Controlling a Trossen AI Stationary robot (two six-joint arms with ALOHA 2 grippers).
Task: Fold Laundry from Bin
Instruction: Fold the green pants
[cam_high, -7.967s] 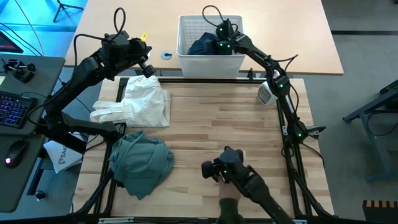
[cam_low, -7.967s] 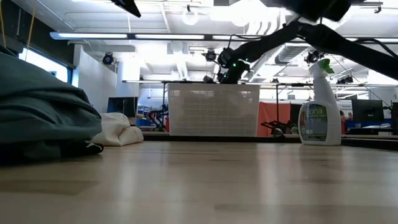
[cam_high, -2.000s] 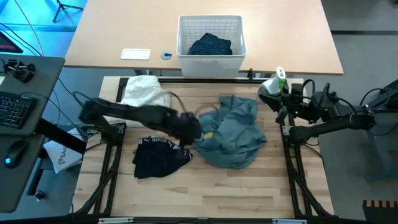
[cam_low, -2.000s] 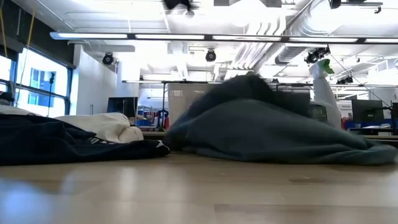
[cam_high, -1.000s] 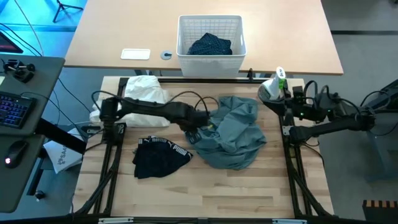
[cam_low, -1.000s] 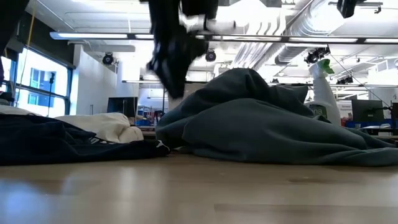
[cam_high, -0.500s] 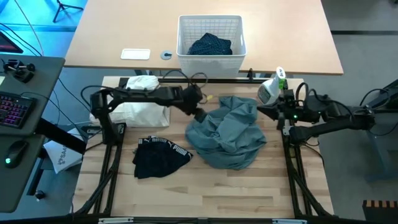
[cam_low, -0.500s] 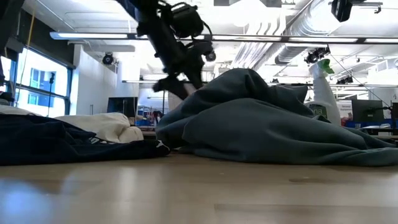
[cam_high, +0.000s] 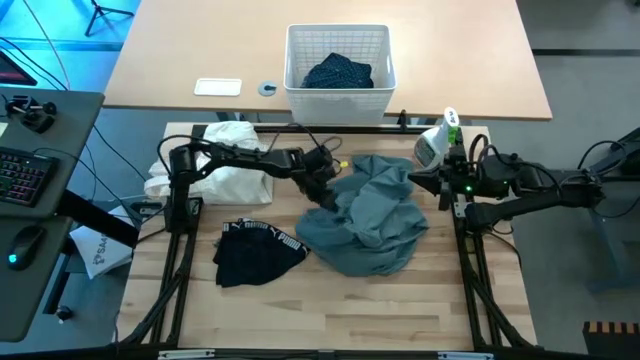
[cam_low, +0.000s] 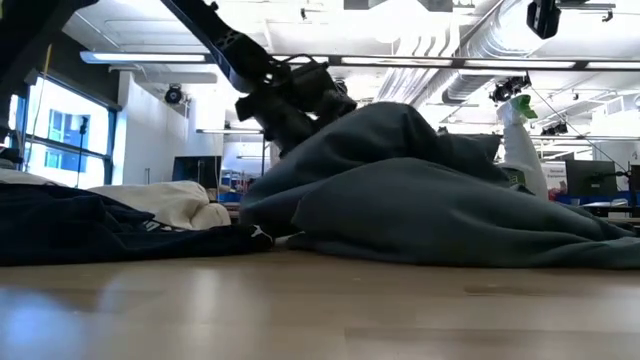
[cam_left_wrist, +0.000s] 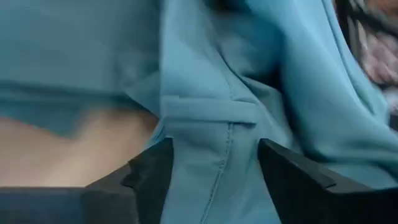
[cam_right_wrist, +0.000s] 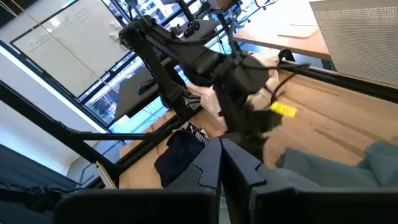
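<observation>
On the wooden table (cam_high: 420, 300), the left gripper (cam_high: 322, 188) has come back down onto the near-left edge of the grey-green top (cam_high: 372, 215), after being lifted clear of it half a second ago. Its 2 fingers (cam_left_wrist: 146, 174) stand spread with a seamed fold of the cloth lying between them, not yet pinched; the jaws are now closing. That reads as a regrasp: the gripper let go of one spot and is lining up on a seam or hem, probably to start spreading the top flat for folding.

The top itself lies crumpled in the middle of the table, its heap a little lower and more spread toward the left than 1 second ago. Beside it, to the left, the black piece with white Puma lettering (cam_high: 255, 252) lies bunched, and the white cloth (cam_high: 232, 165) sits near the left arm's base. 1 dark dotted garment (cam_high: 338, 72) is in the white bin (cam_high: 338, 96) on the far table.

At the table's right edge, next to a spray bottle (cam_high: 436, 142), the right gripper (cam_high: 420, 181) waits with fingers closed on nothing.

So none of the 3 garments out of the bin is folded yet.
</observation>
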